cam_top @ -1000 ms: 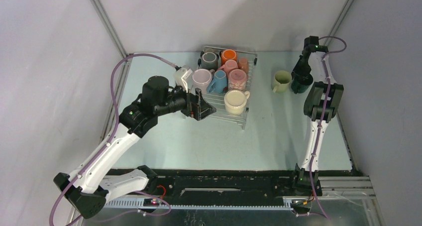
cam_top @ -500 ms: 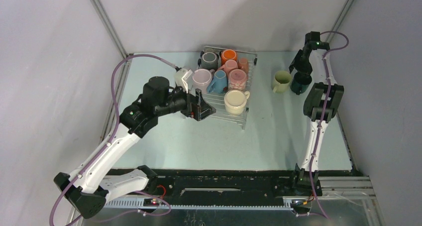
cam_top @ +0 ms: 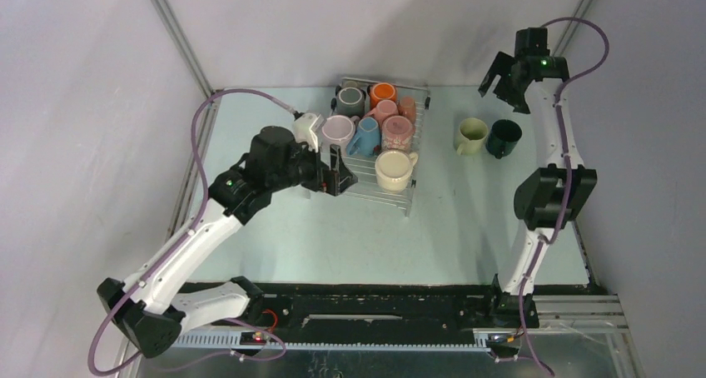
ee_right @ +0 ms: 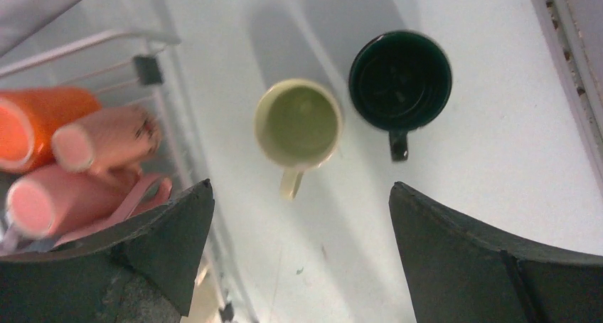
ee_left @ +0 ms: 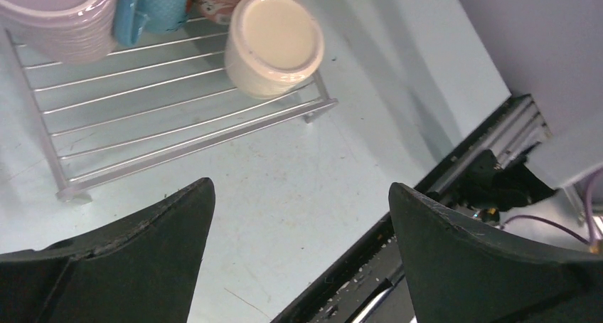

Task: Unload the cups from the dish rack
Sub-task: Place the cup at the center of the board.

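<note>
The dish rack (cam_top: 366,184) holds several cups: grey (cam_top: 350,101), orange (cam_top: 383,93), pink (cam_top: 385,111), lilac (cam_top: 337,131), blue (cam_top: 365,136), speckled pink (cam_top: 397,132) and cream (cam_top: 394,170). A pale green cup (cam_top: 471,135) and a dark teal cup (cam_top: 504,137) stand upright on the table to the rack's right. My left gripper (cam_top: 340,171) hangs open over the rack's near left corner, empty; in its wrist view the gripper (ee_left: 300,186) looks down on the cream cup (ee_left: 274,42). High above the two table cups, my right gripper (cam_top: 504,82) is open and empty.
In the right wrist view the gripper (ee_right: 300,185) looks down on the pale green cup (ee_right: 299,124), the teal cup (ee_right: 400,80) and the rack's edge (ee_right: 153,67). Grey walls close in the back and sides. A black rail (cam_top: 375,299) runs along the near edge.
My right gripper opened, let go of the dark teal cup beside the pale green one, and rose up and back. The left arm shifted slightly toward the rack.
</note>
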### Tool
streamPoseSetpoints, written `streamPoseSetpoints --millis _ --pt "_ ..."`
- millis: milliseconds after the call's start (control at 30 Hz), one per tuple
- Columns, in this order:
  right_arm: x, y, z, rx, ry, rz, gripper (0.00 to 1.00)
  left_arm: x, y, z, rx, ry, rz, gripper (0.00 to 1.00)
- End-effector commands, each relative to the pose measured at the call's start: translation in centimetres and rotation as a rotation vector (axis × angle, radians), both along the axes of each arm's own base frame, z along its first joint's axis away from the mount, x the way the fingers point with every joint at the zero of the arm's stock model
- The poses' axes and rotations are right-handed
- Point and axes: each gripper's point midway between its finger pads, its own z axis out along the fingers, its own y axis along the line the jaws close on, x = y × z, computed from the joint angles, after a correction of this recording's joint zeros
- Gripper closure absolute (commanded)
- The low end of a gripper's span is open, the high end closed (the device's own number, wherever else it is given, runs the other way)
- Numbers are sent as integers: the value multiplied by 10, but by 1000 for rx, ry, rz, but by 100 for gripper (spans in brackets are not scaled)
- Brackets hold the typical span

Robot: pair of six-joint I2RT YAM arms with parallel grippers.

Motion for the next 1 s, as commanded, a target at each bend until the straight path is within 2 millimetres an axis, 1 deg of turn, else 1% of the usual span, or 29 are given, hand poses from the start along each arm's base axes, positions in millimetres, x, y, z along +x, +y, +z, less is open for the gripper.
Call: streamPoseSetpoints --millis 0,33,67,200,233,367,433,467,567,600,667,833,967 --pt "-19 31 41 -4 -118 50 0 25 8 18 33 -66 97 0" --pt "-23 46 44 4 -132 85 0 29 8 15 42 -61 107 0" --pt "-29 56 46 8 -143 110 0 32 7 11 50 -52 115 0" --pt "-51 84 50 34 -175 179 0 49 0 -2 73 -21 144 0" --pt "-58 91 45 45 -174 201 0 54 -2 -2 76 -21 154 0" --pt "-82 111 42 57 -197 262 0 80 -10 -8 132 -40 168 0" --pt "-95 117 43 75 -215 279 0 95 -15 -11 174 -70 149 0" --pt "-100 121 43 91 -225 297 0 103 -18 -13 197 -82 138 0" --pt "-113 126 41 107 -245 316 0 123 -28 -21 251 -86 94 2" --pt "-117 127 40 112 -250 318 0 129 -31 -26 265 -80 83 3" --pt "-127 135 40 135 -253 349 0 139 -36 -34 279 -70 63 5" --pt "-143 144 44 137 -271 393 0 156 -38 -62 321 -49 20 10" --pt "-149 146 52 146 -296 406 0 159 -39 -80 341 -39 -32 11"
